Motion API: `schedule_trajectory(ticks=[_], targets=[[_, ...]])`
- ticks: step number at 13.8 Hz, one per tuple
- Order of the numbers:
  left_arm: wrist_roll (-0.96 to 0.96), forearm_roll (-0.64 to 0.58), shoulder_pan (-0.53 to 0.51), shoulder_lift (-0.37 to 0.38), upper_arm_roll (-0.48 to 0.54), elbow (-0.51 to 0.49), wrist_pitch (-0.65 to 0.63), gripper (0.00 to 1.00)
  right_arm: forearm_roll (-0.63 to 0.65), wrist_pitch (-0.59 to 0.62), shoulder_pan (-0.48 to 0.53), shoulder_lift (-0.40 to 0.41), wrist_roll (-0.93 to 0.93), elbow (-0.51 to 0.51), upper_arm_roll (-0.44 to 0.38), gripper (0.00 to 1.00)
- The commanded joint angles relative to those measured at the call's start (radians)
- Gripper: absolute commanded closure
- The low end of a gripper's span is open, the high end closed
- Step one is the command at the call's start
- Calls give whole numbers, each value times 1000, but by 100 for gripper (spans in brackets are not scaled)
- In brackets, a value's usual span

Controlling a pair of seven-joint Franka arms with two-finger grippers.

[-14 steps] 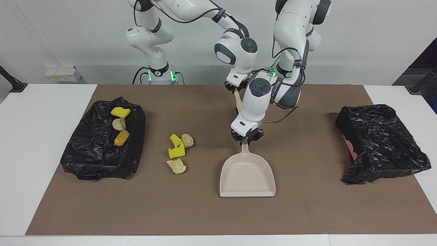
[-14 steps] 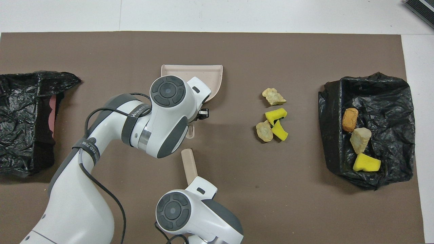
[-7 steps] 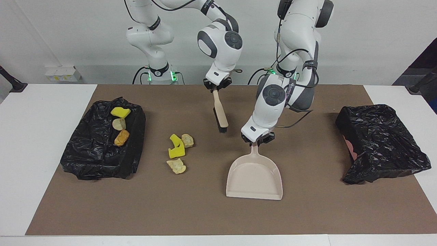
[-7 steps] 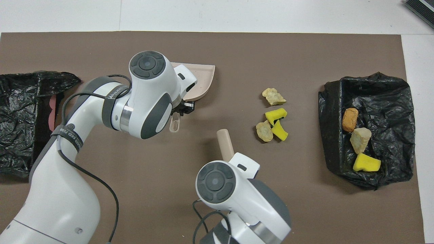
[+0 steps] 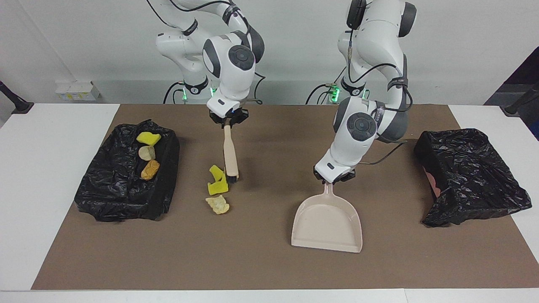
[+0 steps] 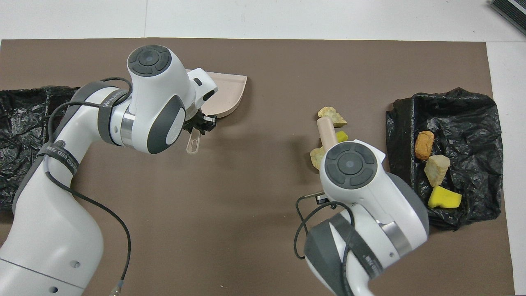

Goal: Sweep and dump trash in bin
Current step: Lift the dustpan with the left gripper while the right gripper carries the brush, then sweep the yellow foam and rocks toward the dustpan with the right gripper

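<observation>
Trash is partly binned: three chunks lie in the bin, the rest loose on the surface. Right pincer is clamped on the brush at the loose pile, left pincer on the dustpan, well apart.

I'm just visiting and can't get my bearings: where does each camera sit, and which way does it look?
Facing view: high across the table, looking at both arms and their bases.
Overhead view: above the robots' end, looking steeply down; arms enter from below.
Both show the dustpan, the brush and the loose trash, turned half round.
</observation>
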State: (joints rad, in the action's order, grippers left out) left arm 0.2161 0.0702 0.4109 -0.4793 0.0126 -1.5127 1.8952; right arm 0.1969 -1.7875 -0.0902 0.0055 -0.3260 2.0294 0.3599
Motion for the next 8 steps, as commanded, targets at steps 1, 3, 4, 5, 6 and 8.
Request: schedule_trajectory(ticks=[1,3,4,5,6,8], targets=[[-21,16,-36,-12,-5,29,-45,100,81,-81,29,39,126,12,-71,100],[-58,34,-55,-12,-7,28,-47,100,143,-162,30,95,139,11,-110,100],[-72,36,-58,-12,-7,28,-54,100,174,-197,33,123,140,8,-131,100],[-75,37,-66,-12,-7,29,-64,100,193,-231,33,138,143,8,-159,100],[-87,43,-81,-12,-11,29,-65,100,193,-240,32,152,142,9,-162,100],[-147,83,-109,-10,-14,26,-74,100,187,-242,30,166,131,14,-160,100]])
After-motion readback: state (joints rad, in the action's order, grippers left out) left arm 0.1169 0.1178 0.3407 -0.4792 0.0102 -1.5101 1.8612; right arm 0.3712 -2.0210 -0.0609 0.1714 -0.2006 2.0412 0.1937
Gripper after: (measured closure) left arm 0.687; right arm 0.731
